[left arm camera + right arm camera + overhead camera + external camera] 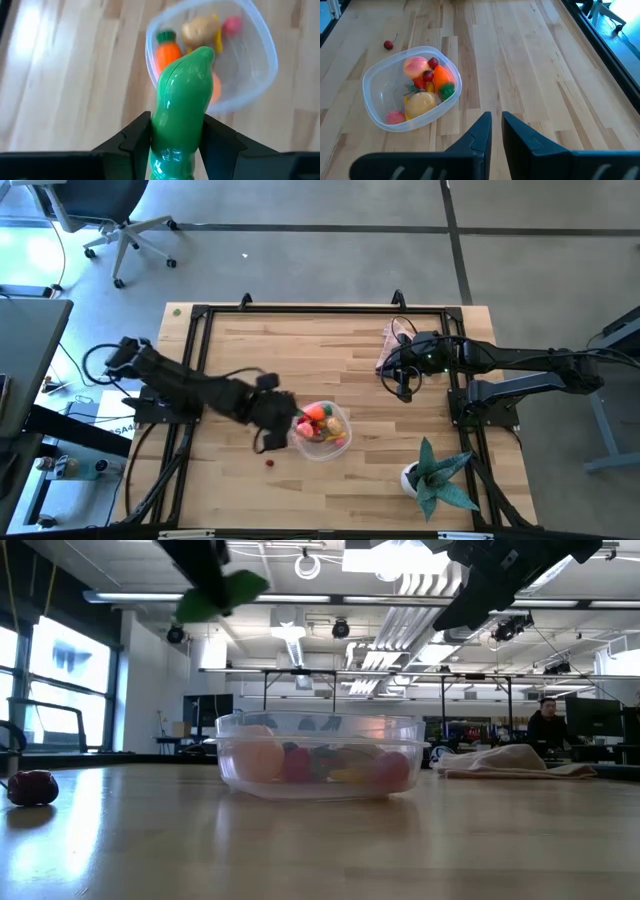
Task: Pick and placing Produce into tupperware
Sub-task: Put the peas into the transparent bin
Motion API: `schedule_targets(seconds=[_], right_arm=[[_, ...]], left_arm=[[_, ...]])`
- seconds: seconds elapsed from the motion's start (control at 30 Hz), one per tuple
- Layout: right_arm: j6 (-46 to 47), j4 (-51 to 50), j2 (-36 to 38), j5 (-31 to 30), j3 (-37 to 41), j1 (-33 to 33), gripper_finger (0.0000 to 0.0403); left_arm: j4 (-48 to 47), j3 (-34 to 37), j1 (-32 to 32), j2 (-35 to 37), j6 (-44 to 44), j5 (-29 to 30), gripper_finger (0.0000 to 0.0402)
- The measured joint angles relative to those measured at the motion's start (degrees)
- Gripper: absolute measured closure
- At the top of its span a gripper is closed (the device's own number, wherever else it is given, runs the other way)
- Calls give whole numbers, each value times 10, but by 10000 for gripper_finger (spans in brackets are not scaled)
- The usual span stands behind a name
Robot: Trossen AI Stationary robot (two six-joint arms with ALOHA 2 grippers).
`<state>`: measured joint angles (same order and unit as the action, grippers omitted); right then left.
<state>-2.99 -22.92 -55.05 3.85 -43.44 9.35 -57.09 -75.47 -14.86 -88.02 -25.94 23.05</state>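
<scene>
A green pod is in my left gripper, which is shut on it and hangs above the table just left of the tupperware. In the low view the pod is high above the tupperware's rim. The clear tupperware rests on the table and holds an orange carrot, a tan ball, pink balls and other produce. A small red berry lies on the table near it. My right gripper waits shut above the table's far right part, touching nothing. My left gripper pinches the green pod between its two fingers, on the pod's two sides near its end closest to the wrist. The fingers slant downward and lie along the pod. The pod sticks out past the fingertips toward the tupperware, lifted clear of the table.
A pink cloth lies at the far right of the table, beside my right gripper. A teal spiky plant in a white pot stands at the near right. Bare wood lies between the tupperware and the plant. A dark frame borders the table.
</scene>
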Motion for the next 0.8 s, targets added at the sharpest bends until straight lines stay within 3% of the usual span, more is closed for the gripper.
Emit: schedule_targets(seconds=[0.27,0.47,0.8], right_arm=[[0,-1,0,0,0,0,371],[0,-1,0,0,0,0,371],[0,1,0,0,-1,0,371]], left_arm=[[49,-82,41,-130,124,-70,266],[53,-137,33,-214,147,-98,266],[87,-149,32,-277,159,-122,266]])
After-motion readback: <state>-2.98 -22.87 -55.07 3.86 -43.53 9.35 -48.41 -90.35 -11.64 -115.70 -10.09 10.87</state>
